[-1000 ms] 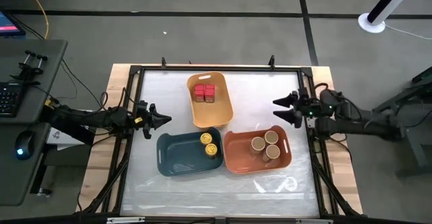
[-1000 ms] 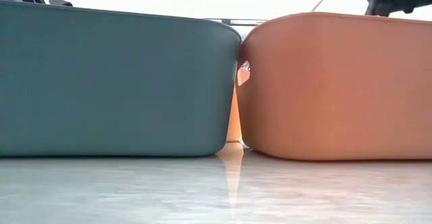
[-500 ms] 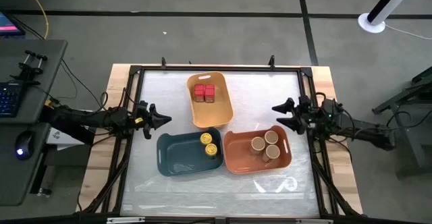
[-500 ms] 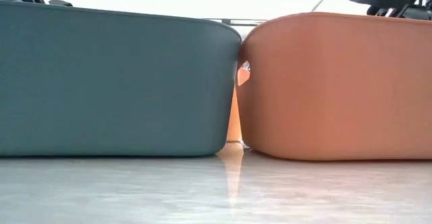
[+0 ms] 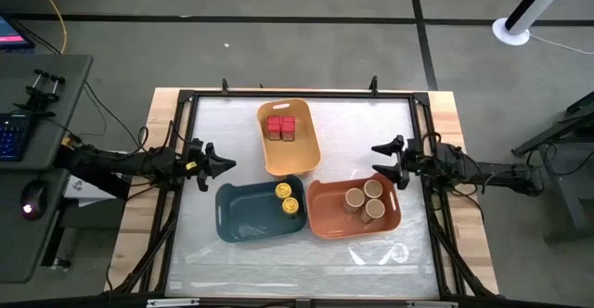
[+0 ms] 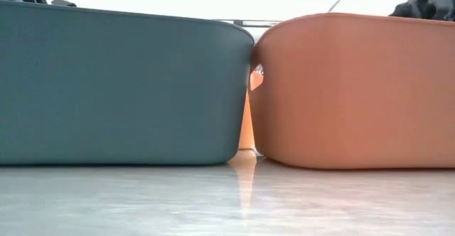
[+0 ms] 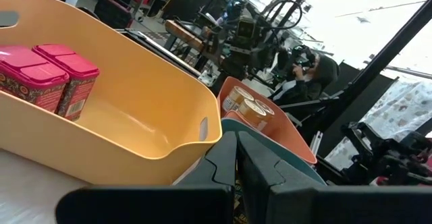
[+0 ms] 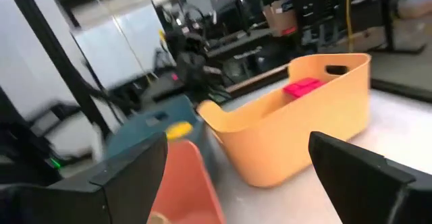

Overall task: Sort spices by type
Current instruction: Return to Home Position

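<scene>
Two red boxy tins (image 5: pixel 281 128) stand in the yellow bin (image 5: pixel 306 160). Two yellow-lidded round jars (image 5: pixel 287 198) sit in the teal bin (image 5: pixel 243 217). Three tan-lidded jars (image 5: pixel 365 199) stand in the orange bin (image 5: pixel 390 217). My left gripper (image 5: pixel 229 165) hovers at the table's left side, shut and empty, its fingers together in the left wrist view (image 7: pixel 236 143). My right gripper (image 5: pixel 377 160) hovers at the table's right side, just beyond the orange bin's far right corner, open and empty; its fingers stand wide apart in the right wrist view (image 8: pixel 237 146).
The three bins sit close together in the middle of the table; the teal bin (image 6: pixel 121 87) and the orange bin (image 6: pixel 355 87) touch side by side. A black frame (image 5: pixel 278 95) runs around the table. Bare tabletop lies at the near edge and the far corners.
My right gripper has sunk lower and shifted a little toward the table's near edge, staying open, as its arm has folded down at the right edge. My left gripper and all the containers have kept still.
</scene>
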You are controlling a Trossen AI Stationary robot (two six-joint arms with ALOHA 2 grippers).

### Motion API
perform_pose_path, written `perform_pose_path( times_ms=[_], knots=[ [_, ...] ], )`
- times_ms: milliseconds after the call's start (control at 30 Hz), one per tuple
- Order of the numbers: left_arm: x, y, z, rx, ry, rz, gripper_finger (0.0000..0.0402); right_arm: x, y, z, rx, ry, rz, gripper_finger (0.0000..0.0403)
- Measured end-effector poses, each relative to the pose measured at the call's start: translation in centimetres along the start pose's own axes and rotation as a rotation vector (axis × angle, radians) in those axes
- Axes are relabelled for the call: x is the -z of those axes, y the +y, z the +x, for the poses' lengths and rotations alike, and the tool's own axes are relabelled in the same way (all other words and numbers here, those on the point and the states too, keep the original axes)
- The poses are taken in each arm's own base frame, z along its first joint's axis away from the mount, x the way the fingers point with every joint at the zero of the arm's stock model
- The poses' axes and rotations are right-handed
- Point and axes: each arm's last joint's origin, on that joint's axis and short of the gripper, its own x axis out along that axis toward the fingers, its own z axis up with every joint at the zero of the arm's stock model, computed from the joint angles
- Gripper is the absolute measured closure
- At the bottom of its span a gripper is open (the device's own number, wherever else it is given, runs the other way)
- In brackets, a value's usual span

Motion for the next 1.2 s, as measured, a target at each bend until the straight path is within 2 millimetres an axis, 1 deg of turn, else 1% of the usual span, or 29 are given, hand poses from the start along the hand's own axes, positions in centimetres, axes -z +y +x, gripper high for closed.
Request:
perform_pose_path(
  times_ms=[167,300,367,1033,1200],
  knots=[
    [0.0,0.0,0.0,0.0,0.0,0.0,0.0401,0.86,-0.36,-0.04,0.03,0.092,-0.189,0.0048],
    [0.01,0.0,0.0,0.0,0.001,0.0,0.0401,0.98,-0.41,0.0,0.026,0.11,-0.346,0.0048],
    [0.0,0.0,0.0,0.0,0.001,0.0,0.0401,0.98,-0.4,-0.01,0.023,0.11,-0.395,0.0048],
    [0.0,0.0,0.0,0.0,0.001,0.0,0.0401,0.96,-0.39,-0.02,0.023,0.11,-0.401,0.0048],
    [0.01,0.01,0.0,-0.001,0.001,0.0,0.0401,0.39,0.27,-0.56,-0.037,0.025,-0.398,0.0048]
  ],
)
